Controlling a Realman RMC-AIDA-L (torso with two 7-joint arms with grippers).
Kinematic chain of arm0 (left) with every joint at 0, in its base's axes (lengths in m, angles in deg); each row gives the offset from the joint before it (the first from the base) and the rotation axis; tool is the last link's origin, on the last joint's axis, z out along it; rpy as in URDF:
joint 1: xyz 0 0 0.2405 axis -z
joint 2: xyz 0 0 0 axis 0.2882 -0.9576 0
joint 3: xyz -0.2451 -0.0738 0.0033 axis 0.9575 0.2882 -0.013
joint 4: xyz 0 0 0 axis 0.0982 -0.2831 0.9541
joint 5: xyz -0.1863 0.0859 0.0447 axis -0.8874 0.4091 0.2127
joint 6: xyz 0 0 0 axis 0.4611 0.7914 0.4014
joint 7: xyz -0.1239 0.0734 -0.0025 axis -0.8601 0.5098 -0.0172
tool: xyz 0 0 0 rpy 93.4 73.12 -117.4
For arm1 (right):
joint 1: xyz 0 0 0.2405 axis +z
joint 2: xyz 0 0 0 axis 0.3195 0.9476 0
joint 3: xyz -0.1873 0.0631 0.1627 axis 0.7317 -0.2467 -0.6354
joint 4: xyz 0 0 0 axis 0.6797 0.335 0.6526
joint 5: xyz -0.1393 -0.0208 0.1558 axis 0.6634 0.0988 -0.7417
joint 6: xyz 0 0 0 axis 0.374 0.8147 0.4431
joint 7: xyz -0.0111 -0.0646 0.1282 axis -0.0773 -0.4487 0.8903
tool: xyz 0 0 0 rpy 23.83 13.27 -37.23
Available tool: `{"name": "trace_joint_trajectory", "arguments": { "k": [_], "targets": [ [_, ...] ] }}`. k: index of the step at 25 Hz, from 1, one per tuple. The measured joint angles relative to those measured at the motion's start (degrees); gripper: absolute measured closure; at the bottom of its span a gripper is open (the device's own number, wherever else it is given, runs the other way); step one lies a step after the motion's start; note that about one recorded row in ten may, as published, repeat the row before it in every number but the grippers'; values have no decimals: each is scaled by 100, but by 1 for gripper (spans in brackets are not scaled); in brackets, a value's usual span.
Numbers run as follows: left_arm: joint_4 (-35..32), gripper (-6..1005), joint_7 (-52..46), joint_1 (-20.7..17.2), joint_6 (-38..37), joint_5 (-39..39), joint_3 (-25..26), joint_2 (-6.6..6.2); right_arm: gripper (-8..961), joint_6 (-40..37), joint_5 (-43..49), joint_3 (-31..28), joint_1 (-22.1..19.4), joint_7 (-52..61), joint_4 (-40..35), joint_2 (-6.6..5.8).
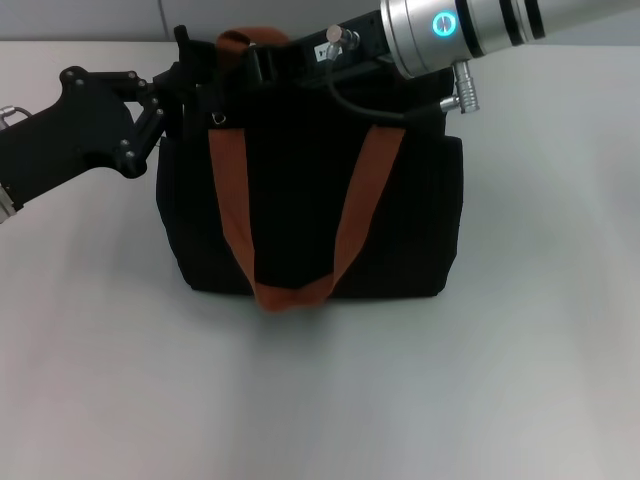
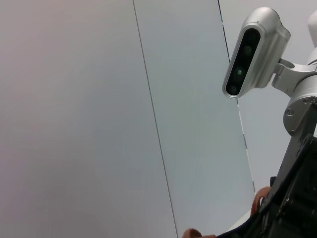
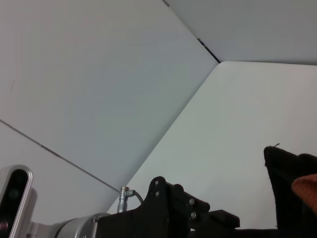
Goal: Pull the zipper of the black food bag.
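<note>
Fingers of the left gripper (image 1: 190,70) press in on the upper-left top corner of the black food bag (image 1: 310,215), seemingly pinching fabric to brace it; the right gripper (image 1: 262,58) sits over the top centre, finger state impossible to tell; the zipper itself is hidden under both. Likely the grip-and-pull step; next, a steady draw along the top edge. Open table (image 1: 540,330) lies right and front.

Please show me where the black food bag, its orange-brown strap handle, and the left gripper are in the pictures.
black food bag (image 1: 420,220): head view, on its front fabric panel.
orange-brown strap handle (image 1: 232,205): head view, on the strap's left leg.
left gripper (image 1: 185,85): head view, at the bag's top left corner.
</note>
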State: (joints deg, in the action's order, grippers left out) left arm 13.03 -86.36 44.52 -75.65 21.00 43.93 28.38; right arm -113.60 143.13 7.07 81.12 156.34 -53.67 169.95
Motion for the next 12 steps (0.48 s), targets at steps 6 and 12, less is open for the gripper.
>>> {"name": "trace_joint_trajectory", "arguments": {
  "k": [6,12],
  "targets": [
    [0,968,4,8,-105,0,9,-9,797,25,0,71,49,-1,-3,3],
    [0,968,19,24,-115,1,9,-3,731,38,0,80,72,-3,-5,12]
  ]
}}
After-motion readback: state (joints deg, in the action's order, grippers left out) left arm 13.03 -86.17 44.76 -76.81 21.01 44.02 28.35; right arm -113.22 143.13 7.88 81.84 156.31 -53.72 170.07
